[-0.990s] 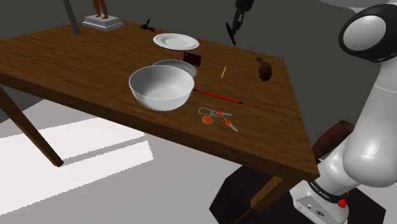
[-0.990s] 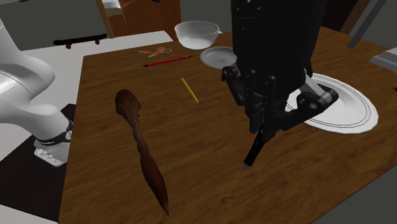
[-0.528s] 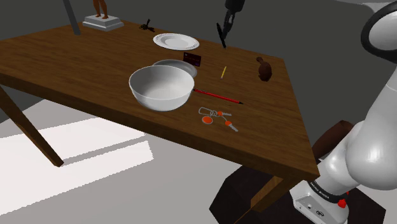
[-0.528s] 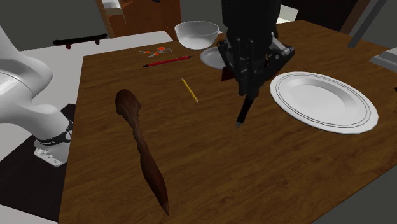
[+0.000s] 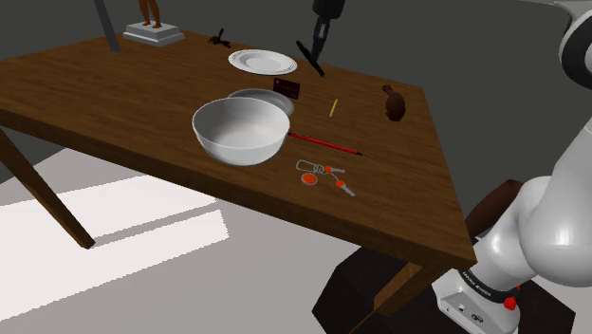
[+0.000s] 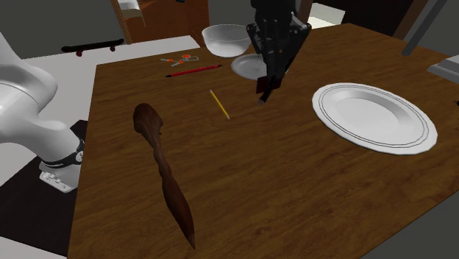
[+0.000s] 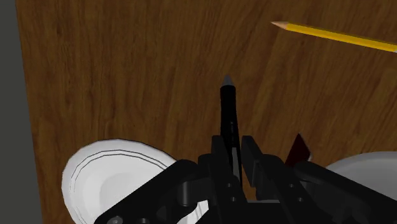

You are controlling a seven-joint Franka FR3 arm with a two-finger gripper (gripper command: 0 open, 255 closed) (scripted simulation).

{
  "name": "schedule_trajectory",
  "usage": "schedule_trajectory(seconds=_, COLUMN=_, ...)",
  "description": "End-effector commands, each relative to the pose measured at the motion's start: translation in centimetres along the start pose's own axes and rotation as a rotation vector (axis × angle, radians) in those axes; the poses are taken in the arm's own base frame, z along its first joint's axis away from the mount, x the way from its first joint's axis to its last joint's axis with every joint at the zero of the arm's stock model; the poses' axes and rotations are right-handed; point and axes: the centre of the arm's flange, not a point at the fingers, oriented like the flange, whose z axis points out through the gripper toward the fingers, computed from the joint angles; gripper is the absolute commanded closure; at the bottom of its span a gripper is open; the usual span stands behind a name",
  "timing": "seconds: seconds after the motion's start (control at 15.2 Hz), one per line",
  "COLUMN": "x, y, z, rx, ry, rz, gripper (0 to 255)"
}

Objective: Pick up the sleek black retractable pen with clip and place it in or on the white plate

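Note:
A slim black pen (image 7: 228, 118) is clamped between my gripper's (image 7: 234, 153) black fingers, tip pointing down at the wooden table. In the shoulder view the gripper (image 5: 320, 36) hangs above the far part of the table with the pen (image 5: 312, 61) slanting below it, just right of the white plate (image 5: 263, 63). In the second exterior view the gripper (image 6: 274, 55) and pen (image 6: 265, 90) hover left of the large white plate (image 6: 371, 116). Beside my fingers in the wrist view lies the plate (image 7: 108, 181), with the pen tip off its rim over bare wood.
A big white bowl (image 5: 241, 128) and a small plate (image 5: 256, 97) sit mid-table, with a dark red card (image 5: 288, 88) beside them. A yellow pencil (image 5: 333, 107), red pen (image 5: 324, 144), keys (image 5: 323, 174) and a brown carved stick (image 6: 165, 173) lie nearby. A statue base (image 5: 152, 33) stands far left.
The gripper, still holding the pen, has travelled toward the shoulder view's left, closer to the white plate. In the second exterior view it moved back and leftward, uncovering the plate.

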Motion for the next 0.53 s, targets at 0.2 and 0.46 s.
schedule_trajectory(seconds=0.2, x=3.7, y=-5.2, z=-0.9, rx=0.0, ry=0.0, rz=0.001, gripper=255)
schedule_trajectory(seconds=0.46, x=6.8, y=-9.5, z=-1.7, rx=0.0, ry=0.0, rz=0.001, gripper=255)
